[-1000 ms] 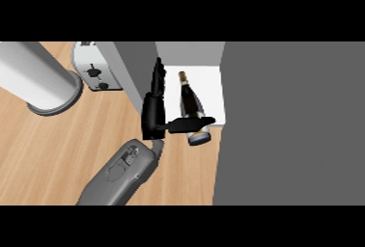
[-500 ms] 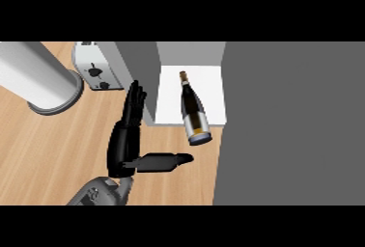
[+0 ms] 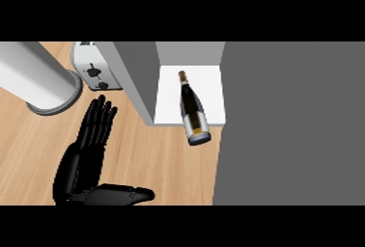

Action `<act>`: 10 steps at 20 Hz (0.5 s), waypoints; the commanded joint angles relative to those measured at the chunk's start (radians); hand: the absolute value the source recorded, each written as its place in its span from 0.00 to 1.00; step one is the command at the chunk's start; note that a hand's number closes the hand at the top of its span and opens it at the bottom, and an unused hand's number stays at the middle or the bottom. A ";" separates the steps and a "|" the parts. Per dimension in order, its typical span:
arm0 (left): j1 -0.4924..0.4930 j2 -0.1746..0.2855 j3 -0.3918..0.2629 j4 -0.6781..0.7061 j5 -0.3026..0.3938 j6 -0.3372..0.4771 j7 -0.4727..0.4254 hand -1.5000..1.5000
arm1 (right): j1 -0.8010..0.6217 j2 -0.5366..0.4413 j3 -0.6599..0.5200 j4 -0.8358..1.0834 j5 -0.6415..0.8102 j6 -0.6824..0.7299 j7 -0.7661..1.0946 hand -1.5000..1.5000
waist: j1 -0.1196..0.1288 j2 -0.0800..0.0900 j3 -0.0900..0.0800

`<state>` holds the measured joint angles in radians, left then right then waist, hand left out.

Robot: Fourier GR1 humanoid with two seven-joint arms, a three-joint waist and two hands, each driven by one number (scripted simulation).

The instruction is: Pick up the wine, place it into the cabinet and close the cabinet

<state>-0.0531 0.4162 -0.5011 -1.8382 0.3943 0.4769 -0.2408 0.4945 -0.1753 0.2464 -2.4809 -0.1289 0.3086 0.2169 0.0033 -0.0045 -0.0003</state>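
A dark glass wine bottle [image 3: 191, 103] with a tan-capped neck and a pale grey band near its base is lying on its side on the white floor of a grey-walled cabinet [image 3: 212, 91]. Its neck is pointing toward the back of the cabinet. Its base is jutting out past the front edge of the white floor, over the light wooden tabletop [image 3: 167, 164]. Nothing is touching the bottle.

The robot's black left hand [image 3: 82, 164] is hovering over the tabletop at the lower left of the view, well apart from the bottle and holding nothing. Its fingers [image 3: 100, 118] are stretching straight and close together, pointing away from the robot. The thumb [image 3: 125, 194] is sticking out sideways toward the right. The fingertips are lying between the wide base of a pale grey cylinder [image 3: 35, 77] on the left and the cabinet's grey left wall on the right, touching neither.

A white toaster [image 3: 92, 72] with black knobs is standing behind the fingertips, just beside that left wall. A broad flat grey panel [image 3: 292, 125] is filling the right side of the view, bordering the white floor.
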 commanded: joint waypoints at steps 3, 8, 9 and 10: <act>0.071 0.104 0.096 -0.044 0.115 -0.207 -0.034 1.00 | -0.027 -0.103 0.011 -0.081 -0.063 0.101 0.080 1.00 | 0.004 0.004 -0.001; 0.228 0.100 0.114 -0.018 0.102 -0.300 -0.171 1.00 | 0.087 -0.089 0.027 -0.152 -0.045 0.116 0.040 1.00 | -0.007 0.001 -0.001; 0.200 0.119 0.175 -0.046 0.141 -0.321 -0.113 1.00 | 0.033 -0.076 -0.001 -0.070 -0.055 0.121 0.009 1.00 | -0.005 0.003 0.000; 0.253 0.115 0.144 -0.112 0.116 -0.300 -0.108 1.00 | 0.065 -0.091 0.002 -0.070 -0.027 0.155 -0.034 1.00 | -0.005 0.001 0.000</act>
<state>0.1220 0.5215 -0.3776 -1.8969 0.5076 0.2201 -0.3323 0.5080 -0.2535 0.2397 -2.4750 -0.1222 0.4226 0.1824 0.0002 -0.0018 -0.0017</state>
